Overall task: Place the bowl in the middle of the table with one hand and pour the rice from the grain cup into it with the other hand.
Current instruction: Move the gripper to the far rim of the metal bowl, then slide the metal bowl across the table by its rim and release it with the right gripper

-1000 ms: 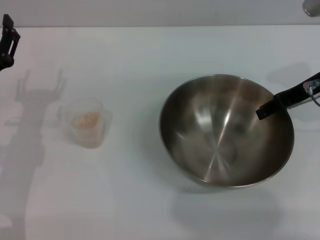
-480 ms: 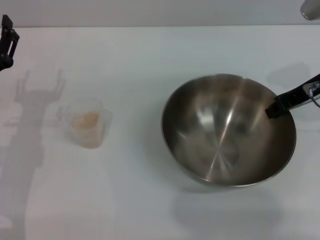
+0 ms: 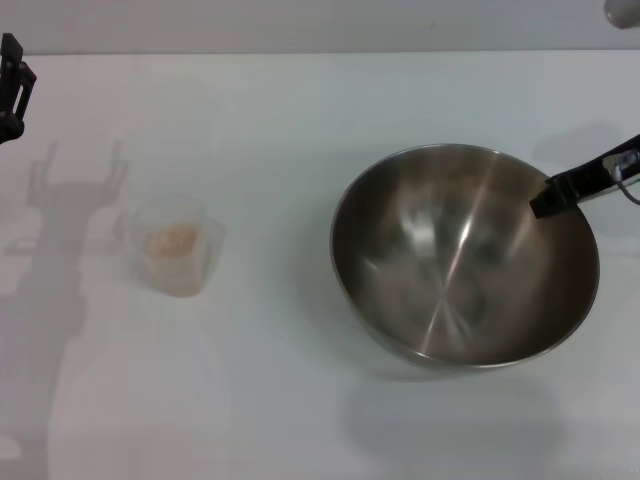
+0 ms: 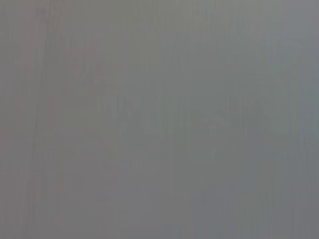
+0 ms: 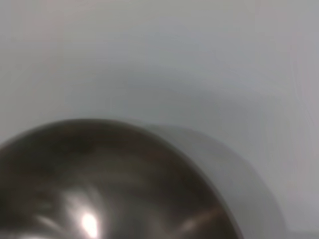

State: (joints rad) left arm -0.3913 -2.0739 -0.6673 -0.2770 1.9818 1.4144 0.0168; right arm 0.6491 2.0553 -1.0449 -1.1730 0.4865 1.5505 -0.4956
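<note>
The steel bowl (image 3: 465, 262) stands right of the table's middle, a shadow lying apart below it on the white table (image 3: 300, 100). My right gripper (image 3: 548, 200) reaches in from the right edge and grips the bowl's far right rim; one black finger (image 3: 575, 185) shows inside the rim. The bowl's inside also shows in the right wrist view (image 5: 99, 184). The frosted grain cup (image 3: 178, 250) stands upright at the left with a small heap of rice (image 3: 172, 240) in it. My left gripper (image 3: 12, 85) is at the far left edge, well behind and left of the cup, away from it.
A small grey object (image 3: 622, 12) sits at the top right corner. The left arm's shadow (image 3: 60, 230) falls on the table beside the cup. The left wrist view shows only flat grey.
The bowl and my right gripper have shifted together a little to the right. The cup and the left gripper have not moved.
</note>
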